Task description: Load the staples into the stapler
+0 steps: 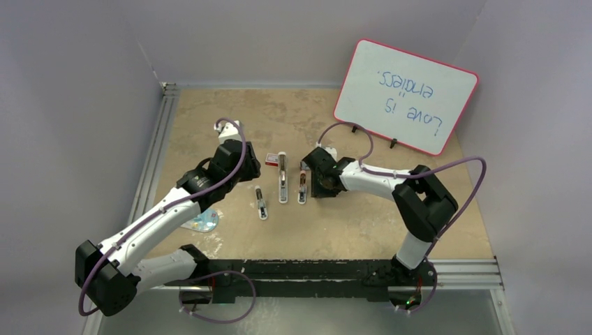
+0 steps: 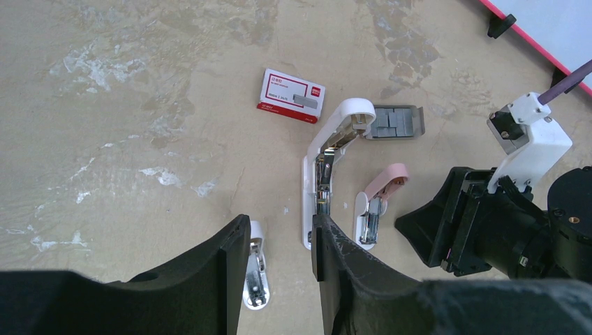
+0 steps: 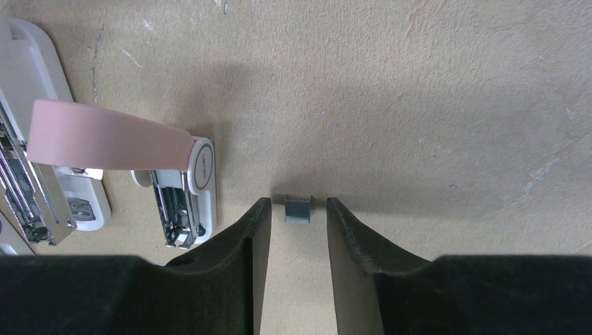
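A short grey strip of staples (image 3: 298, 211) lies on the table between the tips of my right gripper (image 3: 298, 201), which is open, with a gap on either side of the strip. Just to its left stands the pink stapler (image 3: 112, 143), lid raised and its metal channel (image 3: 178, 213) showing. The red staple box (image 2: 293, 95) lies at the back, and a grey tray of staple strips (image 2: 396, 122) sits beside the open white stapler (image 2: 328, 174). My left gripper (image 2: 279, 230) hovers open and empty over the table behind a small white stapler (image 2: 255, 272).
A pink-framed whiteboard (image 1: 405, 94) stands at the back right. A shiny bluish disc (image 1: 202, 222) lies under the left arm. The three staplers sit in a row mid-table (image 1: 283, 178). An aluminium rail (image 1: 157, 153) runs along the left edge, with walls close behind.
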You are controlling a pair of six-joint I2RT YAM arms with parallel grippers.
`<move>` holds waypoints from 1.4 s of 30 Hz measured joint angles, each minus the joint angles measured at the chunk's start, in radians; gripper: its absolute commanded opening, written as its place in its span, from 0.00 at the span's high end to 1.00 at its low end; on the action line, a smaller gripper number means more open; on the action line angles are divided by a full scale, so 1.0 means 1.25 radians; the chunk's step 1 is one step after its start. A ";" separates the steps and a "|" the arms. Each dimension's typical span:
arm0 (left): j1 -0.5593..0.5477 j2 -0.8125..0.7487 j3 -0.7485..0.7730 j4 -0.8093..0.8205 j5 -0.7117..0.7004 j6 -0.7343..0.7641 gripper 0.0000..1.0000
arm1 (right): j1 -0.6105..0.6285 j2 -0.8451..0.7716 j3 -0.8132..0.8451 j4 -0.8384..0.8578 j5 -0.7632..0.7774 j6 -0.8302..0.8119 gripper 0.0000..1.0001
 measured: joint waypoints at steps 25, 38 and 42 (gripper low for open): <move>0.000 -0.029 -0.030 0.010 0.000 -0.005 0.63 | 0.014 0.045 0.059 -0.074 0.035 0.031 0.78; 0.000 -0.036 -0.034 0.010 0.000 -0.007 0.63 | 0.024 0.053 0.074 -0.093 0.052 0.041 0.82; 0.000 -0.037 -0.034 0.009 0.001 -0.007 0.63 | 0.032 0.046 0.075 -0.092 0.077 0.063 0.82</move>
